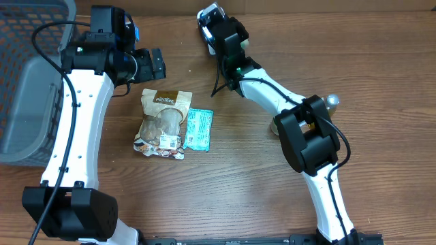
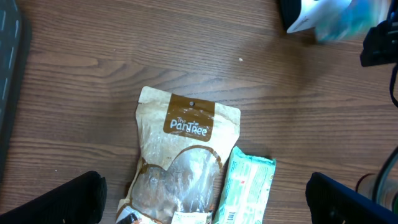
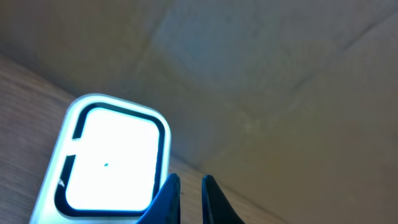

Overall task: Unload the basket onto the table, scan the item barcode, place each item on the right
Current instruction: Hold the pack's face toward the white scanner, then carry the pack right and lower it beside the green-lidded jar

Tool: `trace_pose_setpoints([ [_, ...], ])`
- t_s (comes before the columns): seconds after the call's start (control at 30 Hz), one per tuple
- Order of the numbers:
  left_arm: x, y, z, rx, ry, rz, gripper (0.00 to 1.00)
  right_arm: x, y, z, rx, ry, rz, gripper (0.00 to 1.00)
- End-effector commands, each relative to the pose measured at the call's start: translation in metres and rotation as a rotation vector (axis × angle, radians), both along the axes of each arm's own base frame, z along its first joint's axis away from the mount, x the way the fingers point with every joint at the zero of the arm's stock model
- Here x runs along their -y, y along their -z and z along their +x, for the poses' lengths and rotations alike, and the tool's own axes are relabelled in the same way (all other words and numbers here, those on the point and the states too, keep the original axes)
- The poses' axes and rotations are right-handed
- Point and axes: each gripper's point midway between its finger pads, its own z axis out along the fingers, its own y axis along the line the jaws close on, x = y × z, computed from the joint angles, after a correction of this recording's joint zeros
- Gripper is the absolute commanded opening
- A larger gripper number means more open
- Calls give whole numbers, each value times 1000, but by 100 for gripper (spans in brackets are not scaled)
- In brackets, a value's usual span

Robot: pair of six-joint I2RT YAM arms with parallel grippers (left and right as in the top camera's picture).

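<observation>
Pouch (image 2: 180,168) bottom beyond the lower edge; blurred scanner (image 2: 336,17) top right.

We find the brown-and-clear plastic snack pouch (image 1: 162,124) lying flat on the wooden desk (image 1: 245,197). The flat teal foil packet (image 1: 199,129) lies just right of the pouch, touching its edge. The grey plastic mesh basket (image 1: 27,102) sits well to the pouch's left. The white rounded plastic scanner (image 1: 206,17) is behind the pouch and to its right, at the desk's far edge.
</observation>
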Motion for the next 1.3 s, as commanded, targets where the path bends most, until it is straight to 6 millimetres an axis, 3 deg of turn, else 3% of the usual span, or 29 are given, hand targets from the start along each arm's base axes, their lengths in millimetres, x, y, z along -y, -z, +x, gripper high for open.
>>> trace_pose_setpoints([
  [0.0, 0, -4, 2, 13, 11, -4, 100, 3, -95, -23, 96, 49, 42, 8],
  [0.1, 0, -4, 2, 13, 11, -4, 100, 10, -111, -47, 8, 61, 78, 5],
  [0.23, 0, -4, 2, 13, 11, -4, 100, 29, -117, -77, -141, 134, 321, 10],
  [0.3, 0, -4, 2, 13, 11, -4, 100, 37, -105, -88, -263, 137, 438, 31],
  [0.37, 0, -4, 2, 13, 11, -4, 100, 48, -79, -97, -423, 124, 508, 50],
  [0.57, 0, -4, 2, 13, 11, -4, 100, 69, -4, -108, -731, 108, 565, 69],
  [0.73, 0, -4, 2, 13, 11, -4, 100, 88, 42, -95, -785, 146, 533, 70],
  [0.93, 0, -4, 2, 13, 11, -4, 100, 88, 82, -78, -780, 133, 483, 67],
  [1.1, 0, -4, 2, 13, 11, -4, 99, 94, 106, -74, -795, 154, 479, 57],
  [1.2, 0, -4, 2, 13, 11, -4, 100, 98, 110, -75, -808, 173, 486, 47],
  [1.27, 0, -4, 2, 13, 11, -4, 100, 100, 111, -78, -820, 179, 483, 47],
])
